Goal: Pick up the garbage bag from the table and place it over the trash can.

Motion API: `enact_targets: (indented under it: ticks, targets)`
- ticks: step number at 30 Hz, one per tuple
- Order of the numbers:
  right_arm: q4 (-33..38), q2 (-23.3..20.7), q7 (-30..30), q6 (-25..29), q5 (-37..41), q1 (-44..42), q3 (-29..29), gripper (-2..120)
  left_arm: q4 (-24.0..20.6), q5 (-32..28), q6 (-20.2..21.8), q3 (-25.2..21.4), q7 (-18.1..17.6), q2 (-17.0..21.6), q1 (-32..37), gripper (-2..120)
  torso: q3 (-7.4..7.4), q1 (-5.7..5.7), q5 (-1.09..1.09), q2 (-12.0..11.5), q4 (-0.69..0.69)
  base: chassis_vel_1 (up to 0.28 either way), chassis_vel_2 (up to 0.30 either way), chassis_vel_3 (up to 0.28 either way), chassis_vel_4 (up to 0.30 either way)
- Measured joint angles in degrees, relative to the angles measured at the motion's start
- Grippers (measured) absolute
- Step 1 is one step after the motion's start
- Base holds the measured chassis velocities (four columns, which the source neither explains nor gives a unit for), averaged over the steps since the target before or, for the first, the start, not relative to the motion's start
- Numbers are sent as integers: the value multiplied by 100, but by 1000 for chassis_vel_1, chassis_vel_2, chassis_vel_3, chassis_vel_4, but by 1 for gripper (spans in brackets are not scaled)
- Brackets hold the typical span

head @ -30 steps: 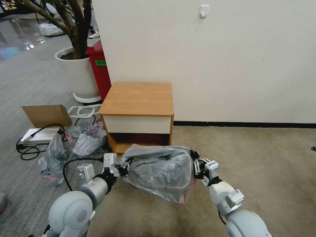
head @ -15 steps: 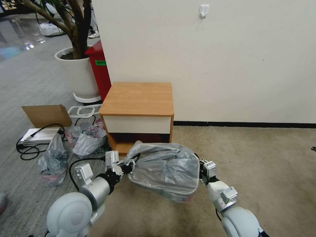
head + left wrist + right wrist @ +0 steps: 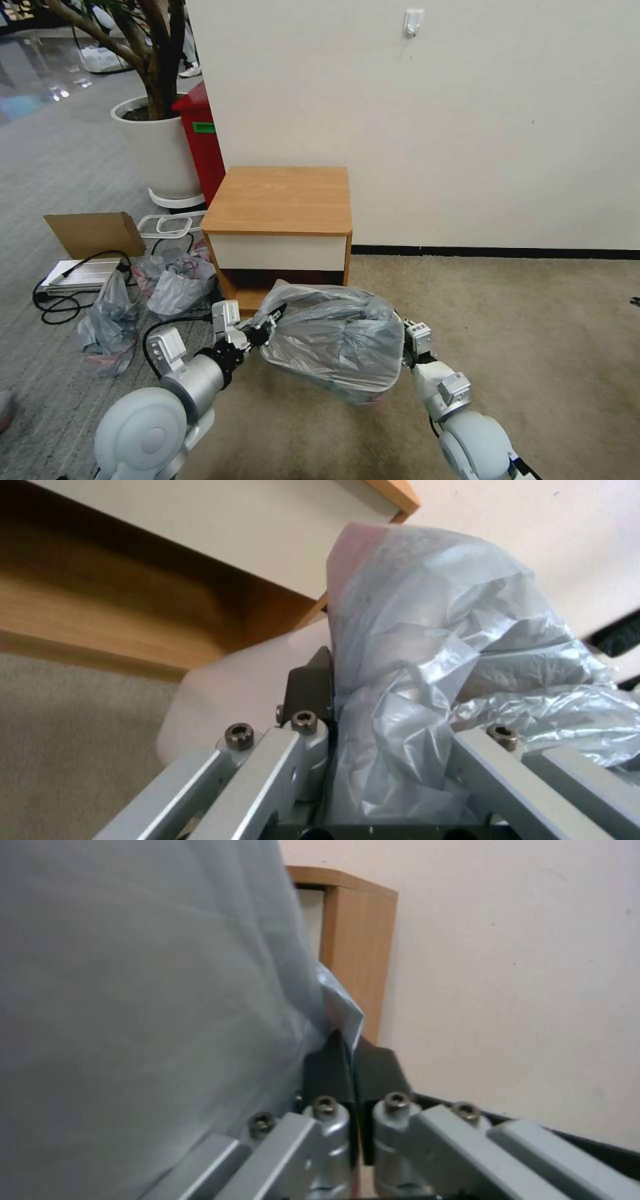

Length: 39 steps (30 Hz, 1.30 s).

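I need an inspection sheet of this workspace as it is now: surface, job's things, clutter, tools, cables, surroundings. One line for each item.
Surface: table, wood top bare; beige carpet in front.
Job's things: garbage bag stretched between both tools, low in front of the table; a cream trash can shows behind the bag in the left wrist view.
Clutter: scrunched grey-and-pink bags on the floor left of the table; cardboard box; clear tray.
Tools: left tool shut on the bag's left edge; right tool shut on its right edge.
Cables: black cable looped on the floor by a flat silver device.
Surroundings: white planter, red bin, wall hook.
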Motion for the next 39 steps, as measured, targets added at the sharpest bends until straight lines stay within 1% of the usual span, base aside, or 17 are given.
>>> enact_targets:
  ticks: [1, 2, 3, 6, 7, 8, 10, 13, 15, 16, 17, 19, 20, 24, 28, 33, 39]
  targets:
    - [2, 0, 27, -6, -8, 1, 0, 10, 17, -3, 2, -3, -7, 1, -5, 9, 0, 0, 0, 0, 0, 0, 0, 0, 0]
    - [26, -8, 73, -21, -14, -3, 0, 18, 69, -9, 7, -15, -38, 3, -26, 9, 0, 0, 0, 0, 0, 0, 0, 0, 0]
    - [26, -8, 73, -21, -14, -3, 0, 18, 69, -9, 7, -15, -38, 3, -26, 9, 0, 0, 0, 0, 0, 0, 0, 0, 0]
    - [211, -64, 58, -190, 48, -111, 35, 31, 185, -28, 35, -89, -110, 3, -106, 9, 0, 0, 0, 0, 0, 0, 0, 0, 0]
    - [211, -64, 58, -190, 48, -111, 35, 31, 185, -28, 35, -89, -110, 3, -106, 9, 0, 0, 0, 0, 0, 0, 0, 0, 0]
    - [330, -92, 12, -330, 143, -183, 69, 38, 239, -55, 40, -135, -146, 3, -145, 9, 0, 0, 0, 0, 0, 0, 0, 0, 0]
    - [380, -97, 5, -378, 203, -218, 84, 41, 265, -72, 42, -159, -167, 2, -161, 9, 0, 0, 0, 0, 0, 0, 0, 0, 0]
    - [534, -98, 37, -512, 543, -351, 158, 58, 382, -163, 46, -264, -282, -36, -205, 7, 0, 0, 0, 0, 0, 0, 0, 0, 0]
    - [548, -99, 37, -523, 576, -364, 172, 59, 390, -172, 45, -277, -297, -41, -209, 7, 0, 0, 0, 0, 0, 0, 0, 0, 0]
    - [559, -102, 25, -531, 659, -395, 203, 63, 405, -192, 45, -295, -332, -56, -212, 6, 0, 0, 0, 0, 0, 0, 0, 0, 0]
    - [566, -114, -33, -536, 794, -438, 250, 71, 418, -211, 45, -304, -369, -78, -212, 5, 0, 0, 0, 0, 0, 0, 0, 0, 0]
    - [573, -116, -50, -548, 850, -451, 268, 75, 418, -216, 45, -304, -381, -89, -209, 5, 0, 0, 0, 0, 0, 0, 0, 0, 0]
    - [599, -113, -36, -620, 983, -462, 284, 82, 414, -220, 44, -303, -396, -115, -198, 5, 0, 0, 0, 0, 0, 0, 0, 0, 0]
    - [717, -43, 361, -1008, 819, -508, 289, 96, 392, -230, 44, -284, -412, -179, -191, 5, 0, 0, 0, 0, 0, 0, 0, 0, 0]
    - [741, -4, 645, -1189, 518, -587, 360, 100, 390, -245, 46, -285, -416, -194, -181, 5, 0, 0, 0, 0, 0, 0, 0, 0, 0]
    - [807, 3, 664, -1245, 693, -708, 446, 100, 413, -264, 45, -294, -478, -208, -204, 5, 0, 0, 0, 0, 0, 0, 0, 0, 0]
    - [1041, 65, 701, -1391, 1648, -876, 558, 100, 440, -310, 31, -306, -571, -241, -248, 5, 0, 0, 0, 0, 0, 0, 0, 0, 0]
